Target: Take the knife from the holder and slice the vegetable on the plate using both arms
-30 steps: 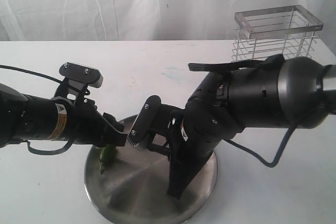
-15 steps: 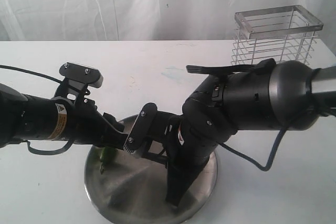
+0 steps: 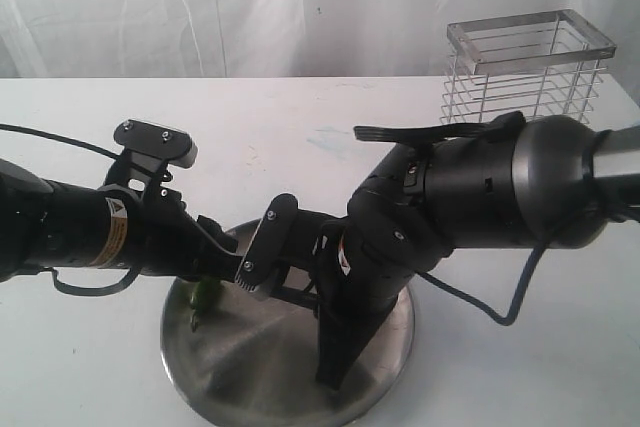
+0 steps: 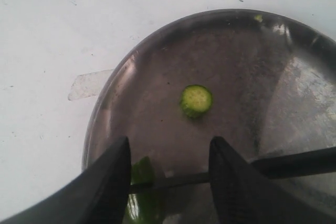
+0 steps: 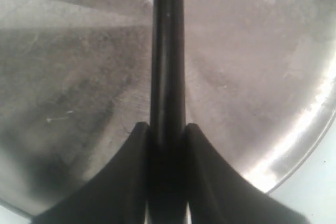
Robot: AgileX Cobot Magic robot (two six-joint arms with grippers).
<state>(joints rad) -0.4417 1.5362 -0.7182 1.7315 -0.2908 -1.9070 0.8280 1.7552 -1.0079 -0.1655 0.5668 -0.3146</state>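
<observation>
The right gripper (image 5: 167, 128) is clamped on the knife (image 5: 168, 51). Its blade crosses between the spread, empty jaws of the left gripper (image 4: 169, 145). The vegetable (image 4: 140, 192) lies under the blade beside one left finger, perhaps touching it. Unpinned, it could roll on the slick plate (image 4: 105, 124), or the blade could strike a finger.

The round brushed-steel plate (image 3: 250, 372) shines dully, streaked with fine scratches. The silver wire holder (image 3: 525, 77) gleams brighter. The small green vegetable (image 4: 142, 170) looks glossy-skinned, the slim black knife (image 5: 168, 51) smooth and faintly sheened. The white tabletop (image 3: 300, 127) is matt.
</observation>
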